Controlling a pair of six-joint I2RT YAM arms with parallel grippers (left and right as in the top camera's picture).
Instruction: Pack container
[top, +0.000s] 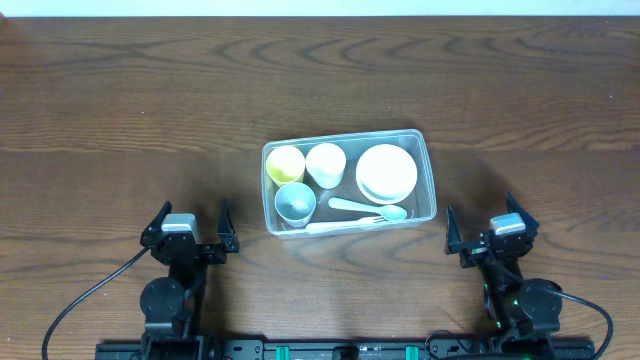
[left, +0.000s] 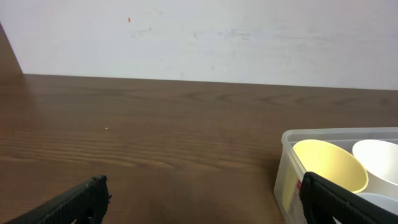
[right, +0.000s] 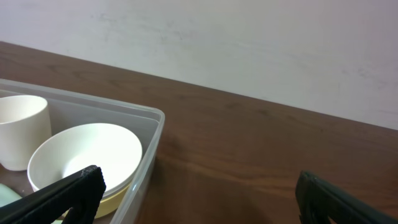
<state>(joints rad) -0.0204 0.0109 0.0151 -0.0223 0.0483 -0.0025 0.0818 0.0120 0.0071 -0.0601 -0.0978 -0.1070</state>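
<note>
The clear container sits mid-table. It holds a yellow cup, a white cup, a grey-blue cup, stacked white bowls, a pale spoon and a white fork. My left gripper is open and empty, near the front edge, left of the container. My right gripper is open and empty, at the container's front right. In the left wrist view the container and yellow cup show at right. In the right wrist view the container, a white bowl and white cup show at left.
A dark wooden table lies all round the container. A pale wall stands behind the far edge of the table. The arm bases and cables sit at the front edge.
</note>
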